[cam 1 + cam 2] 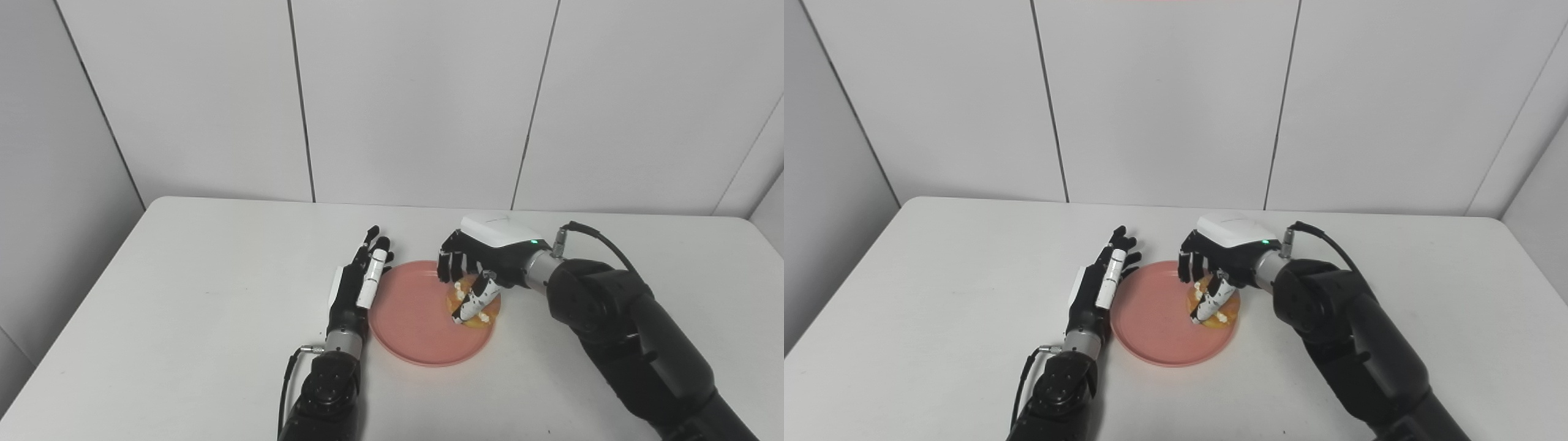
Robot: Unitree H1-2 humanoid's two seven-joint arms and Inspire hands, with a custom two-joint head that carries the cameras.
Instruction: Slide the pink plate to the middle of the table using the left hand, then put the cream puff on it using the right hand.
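The pink plate (pixel 410 318) lies on the white table (pixel 184 294) near its middle. The cream puff (pixel 471 306), golden with white cream, rests on the plate's right part. My right hand (pixel 474 269) is above it, fingers and thumb curled around the puff and touching it. My left hand (pixel 361 275) is open with fingers stretched out flat, lying along the plate's left rim. The same scene shows in the right eye view, with the plate (pixel 1151 318), the puff (pixel 1216 306), the right hand (pixel 1216 260) and the left hand (pixel 1102 278).
The table's far edge meets a white panelled wall (pixel 416 104). Both black arms come in from the bottom edge on either side of the plate.
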